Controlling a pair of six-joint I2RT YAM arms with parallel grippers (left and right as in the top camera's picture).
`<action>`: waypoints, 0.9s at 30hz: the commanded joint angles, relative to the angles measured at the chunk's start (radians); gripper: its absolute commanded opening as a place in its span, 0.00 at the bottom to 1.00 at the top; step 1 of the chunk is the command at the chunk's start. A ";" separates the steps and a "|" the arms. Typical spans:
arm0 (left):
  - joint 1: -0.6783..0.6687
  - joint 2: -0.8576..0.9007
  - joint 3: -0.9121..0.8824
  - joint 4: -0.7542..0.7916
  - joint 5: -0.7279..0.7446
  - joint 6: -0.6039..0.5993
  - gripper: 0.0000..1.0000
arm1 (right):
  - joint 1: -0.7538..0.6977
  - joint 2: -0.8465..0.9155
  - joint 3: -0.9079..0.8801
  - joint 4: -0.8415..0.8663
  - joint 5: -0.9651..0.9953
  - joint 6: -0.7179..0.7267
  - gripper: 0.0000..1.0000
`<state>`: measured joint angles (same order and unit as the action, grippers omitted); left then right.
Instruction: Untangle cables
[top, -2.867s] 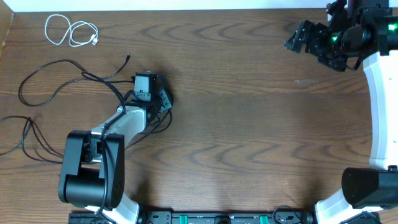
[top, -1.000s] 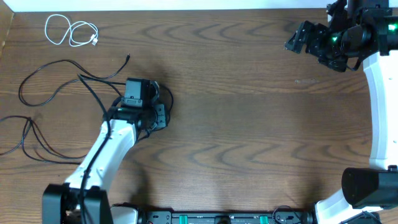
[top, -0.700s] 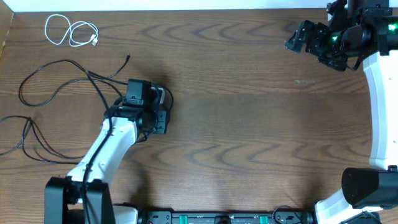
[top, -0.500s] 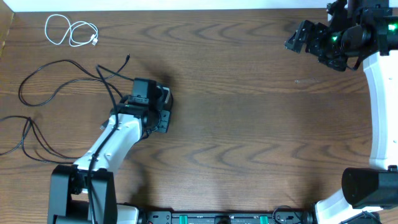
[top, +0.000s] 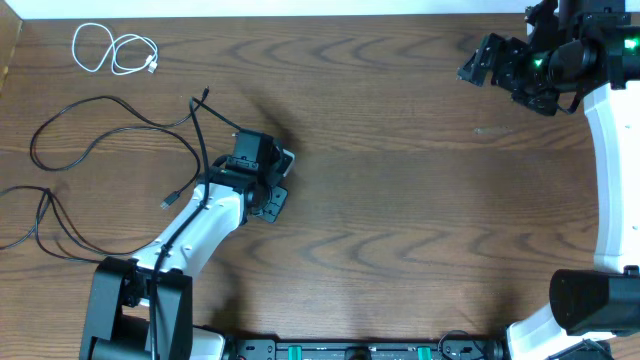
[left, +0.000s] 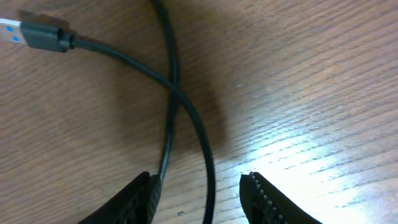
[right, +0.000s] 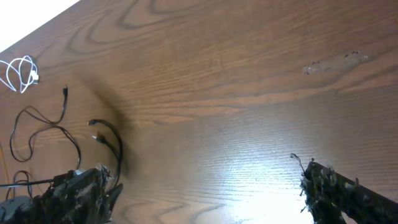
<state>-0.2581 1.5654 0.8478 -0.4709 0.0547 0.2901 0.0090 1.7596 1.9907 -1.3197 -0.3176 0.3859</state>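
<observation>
My left gripper (top: 268, 180) is at the left middle of the table, open just above the wood. In the left wrist view (left: 199, 186) two crossing strands of a black cable (left: 186, 112) run between its fingers, one along the left finger. That cable's USB plug (left: 37, 34) lies ahead. From overhead this cable (top: 197, 135) is mostly hidden under the gripper. More black cables (top: 60, 125) loop at the far left. The white cable (top: 115, 50) is coiled at the back left. My right gripper (top: 500, 65) is open and empty, high at the back right (right: 211, 186).
The left arm's white link (top: 190, 235) runs from its base at the front left up to the gripper. The right arm (top: 605, 150) stands along the right edge. The table's left edge (top: 8, 60) is close to the cables.
My left gripper has moved toward the front. The right arm has not moved.
</observation>
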 joint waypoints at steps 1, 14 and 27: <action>0.000 0.024 0.005 0.008 -0.023 0.020 0.47 | 0.006 -0.007 0.009 -0.005 0.005 0.002 0.99; 0.000 0.118 0.005 0.054 -0.048 0.011 0.32 | 0.006 -0.007 0.009 -0.008 0.005 0.002 0.99; 0.000 0.044 0.007 0.093 -0.047 -0.034 0.31 | 0.006 -0.007 0.009 -0.009 0.005 0.002 0.99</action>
<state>-0.2581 1.6386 0.8516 -0.3779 0.0196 0.2695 0.0090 1.7596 1.9907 -1.3266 -0.3172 0.3859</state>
